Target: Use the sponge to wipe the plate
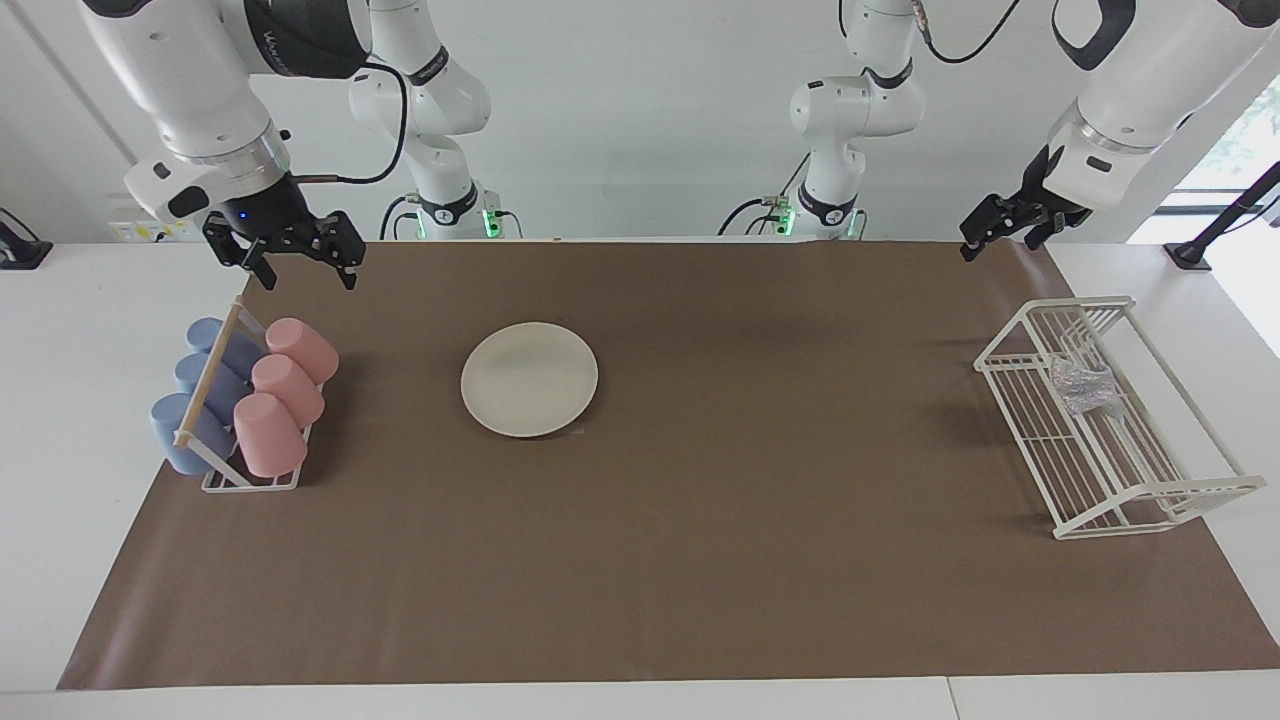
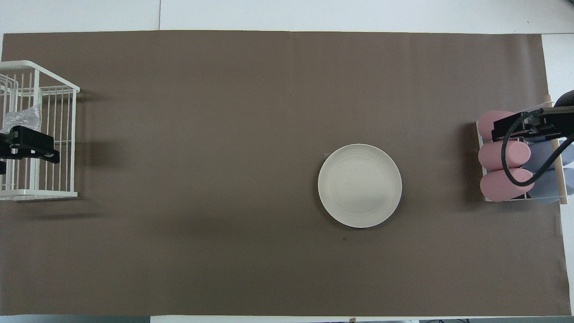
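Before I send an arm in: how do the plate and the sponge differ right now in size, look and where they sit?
The plate is wide, flat, matte cream; the sponge is far smaller, silvery and crinkly. The plate lies bare on the brown mat, toward the right arm's end; the sponge sits inside the white wire rack at the left arm's end. Neither is held or touched by a gripper.
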You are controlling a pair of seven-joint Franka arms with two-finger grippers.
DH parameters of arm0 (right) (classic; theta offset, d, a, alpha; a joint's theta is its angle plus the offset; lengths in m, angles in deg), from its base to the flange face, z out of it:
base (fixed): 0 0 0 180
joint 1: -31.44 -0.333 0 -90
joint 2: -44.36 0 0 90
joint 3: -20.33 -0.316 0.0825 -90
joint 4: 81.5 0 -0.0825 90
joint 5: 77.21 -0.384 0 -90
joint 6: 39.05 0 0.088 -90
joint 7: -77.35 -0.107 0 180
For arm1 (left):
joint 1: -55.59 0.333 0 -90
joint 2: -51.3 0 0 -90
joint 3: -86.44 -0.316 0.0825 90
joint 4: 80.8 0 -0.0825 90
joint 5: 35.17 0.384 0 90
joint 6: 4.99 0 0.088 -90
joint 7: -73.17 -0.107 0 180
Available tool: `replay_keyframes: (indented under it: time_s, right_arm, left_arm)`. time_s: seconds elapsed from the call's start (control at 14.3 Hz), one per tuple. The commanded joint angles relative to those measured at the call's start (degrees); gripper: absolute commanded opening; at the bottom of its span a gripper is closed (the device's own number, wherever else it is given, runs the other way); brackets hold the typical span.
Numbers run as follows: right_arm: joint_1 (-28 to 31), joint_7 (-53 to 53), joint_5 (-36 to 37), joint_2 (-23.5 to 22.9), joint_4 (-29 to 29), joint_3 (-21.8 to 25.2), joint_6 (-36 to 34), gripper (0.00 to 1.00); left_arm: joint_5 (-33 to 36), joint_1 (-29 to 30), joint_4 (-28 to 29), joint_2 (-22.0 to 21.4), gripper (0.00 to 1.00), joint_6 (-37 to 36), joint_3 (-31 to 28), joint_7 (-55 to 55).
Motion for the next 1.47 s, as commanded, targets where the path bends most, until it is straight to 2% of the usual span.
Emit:
replay_keyframes:
  time_s: [0.0, 0.56, 0.7, 0.91, 1.19, 1.4]
  right_arm:
    - [0.5, -1.0, -0.3, 0.8, -1.0, -0.4, 0.1, 1.00]
    - [0.5, -0.9, -0.3, 0.8, -1.0, -0.4, 0.1, 1.00]
    - [0.5, -1.0, -0.3, 0.8, -1.0, -0.4, 0.1, 1.00]
    - [0.5, -1.0, -0.3, 0.8, -1.0, -0.4, 0.1, 1.00]
    - [0.5, -1.0, -0.3, 0.8, -1.0, -0.4, 0.1, 1.00]
    - [0.5, -1.0, -0.3, 0.8, -1.0, -0.4, 0.1, 1.00]
  left_arm:
    - [-0.7, 1.1, 1.0, -1.0, 1.00, 0.7, 0.4, -1.4]
    - [-0.7, 2.7, 2.6, -1.9, 1.00, 0.8, 0.3, -0.1]
    - [1.8, 1.9, 6.2, -3.7, 1.00, 2.9, 0.6, 1.7]
    - [10.9, -1.7, 11.4, -4.8, 1.00, 4.9, 1.6, 7.8]
    - [20.9, -4.5, 11.5, -0.1, 1.00, 5.3, 1.6, 8.5]
    - [31.8, -7.7, 11.4, 6.9, 1.00, 7.3, 1.7, 12.9]
